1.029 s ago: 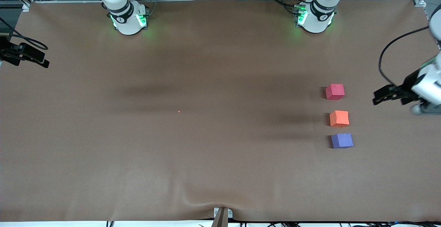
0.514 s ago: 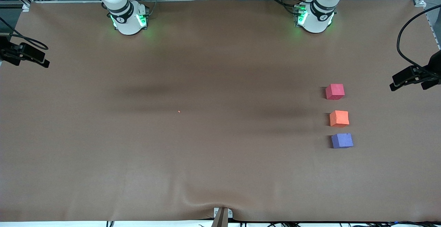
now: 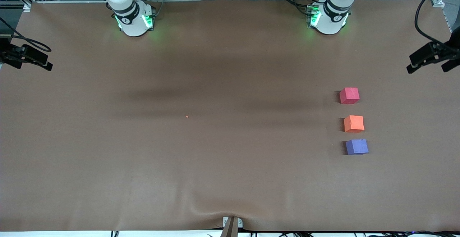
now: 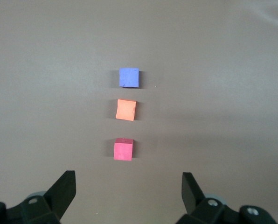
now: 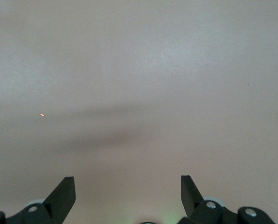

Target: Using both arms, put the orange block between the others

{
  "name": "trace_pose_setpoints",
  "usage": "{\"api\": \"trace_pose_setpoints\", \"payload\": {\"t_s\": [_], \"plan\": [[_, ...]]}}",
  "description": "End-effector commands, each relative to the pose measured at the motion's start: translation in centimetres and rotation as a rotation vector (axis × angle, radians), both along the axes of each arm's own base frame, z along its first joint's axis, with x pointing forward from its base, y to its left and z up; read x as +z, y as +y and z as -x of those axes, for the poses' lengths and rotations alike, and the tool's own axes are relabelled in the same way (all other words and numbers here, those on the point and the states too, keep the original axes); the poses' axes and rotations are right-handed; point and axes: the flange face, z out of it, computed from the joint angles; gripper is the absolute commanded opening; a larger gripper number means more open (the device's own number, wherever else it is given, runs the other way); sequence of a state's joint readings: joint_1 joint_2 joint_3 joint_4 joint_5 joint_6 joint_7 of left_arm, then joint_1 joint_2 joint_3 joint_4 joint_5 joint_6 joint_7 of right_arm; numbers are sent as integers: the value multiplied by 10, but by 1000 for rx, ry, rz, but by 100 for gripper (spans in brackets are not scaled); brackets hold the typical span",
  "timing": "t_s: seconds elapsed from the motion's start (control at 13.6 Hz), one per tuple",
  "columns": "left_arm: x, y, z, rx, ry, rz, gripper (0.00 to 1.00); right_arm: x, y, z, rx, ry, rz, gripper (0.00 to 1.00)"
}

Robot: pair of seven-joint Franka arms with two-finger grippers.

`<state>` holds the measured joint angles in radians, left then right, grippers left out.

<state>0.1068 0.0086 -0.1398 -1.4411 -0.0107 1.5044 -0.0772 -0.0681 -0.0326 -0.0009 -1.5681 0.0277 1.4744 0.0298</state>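
Observation:
The orange block [image 3: 354, 123] [image 4: 126, 110] rests on the brown table toward the left arm's end. It sits in a line between the others: the pinkish-red cube [image 3: 349, 95] [image 4: 123, 150] farther from the front camera and the purple-blue cube [image 3: 357, 146] [image 4: 129, 77] nearer to it. All three stand apart, with nothing touching them. My left gripper [image 3: 427, 66] [image 4: 128, 186] hangs open and empty over the table's edge at the left arm's end, well clear of the cubes. My right gripper [image 3: 30, 63] [image 5: 128, 189] waits open and empty over the right arm's end of the table.
A tiny orange speck [image 3: 187, 116] [image 5: 42, 114] lies on the brown cloth near the table's middle. A metal clamp [image 3: 231, 225] pinches the cloth at the edge nearest the front camera, and the cloth wrinkles around it. The two arm bases [image 3: 134, 21] [image 3: 327, 18] stand along the farthest edge.
My left gripper has drawn back from beside the pinkish-red cube toward the table's edge and toward the bases. The cubes and the right gripper have not moved.

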Motion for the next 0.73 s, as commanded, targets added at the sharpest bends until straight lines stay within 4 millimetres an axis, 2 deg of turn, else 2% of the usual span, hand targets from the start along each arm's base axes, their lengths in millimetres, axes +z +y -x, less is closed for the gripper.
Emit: {"api": "trace_pose_setpoints", "payload": {"t_s": [0.0,0.15,0.22,0.44,0.59,0.66], "plan": [[2,-3,3,0,-1,-10,100,2,2,2,4,-3,-6,100],[-1,-27,2,-43,-3,-11,100,1,3,2,5,-2,-6,100],[-1,-19,1,-22,-4,-9,100,1,3,2,5,-2,-6,100],[-7,-29,0,-34,-2,-7,100,1,3,1,5,-3,-6,100],[-17,-43,3,-58,19,-12,100,2,-2,1,-5,-8,-7,100],[-18,-43,7,-60,25,-13,100,3,-4,2,-8,-10,-7,100]]}}
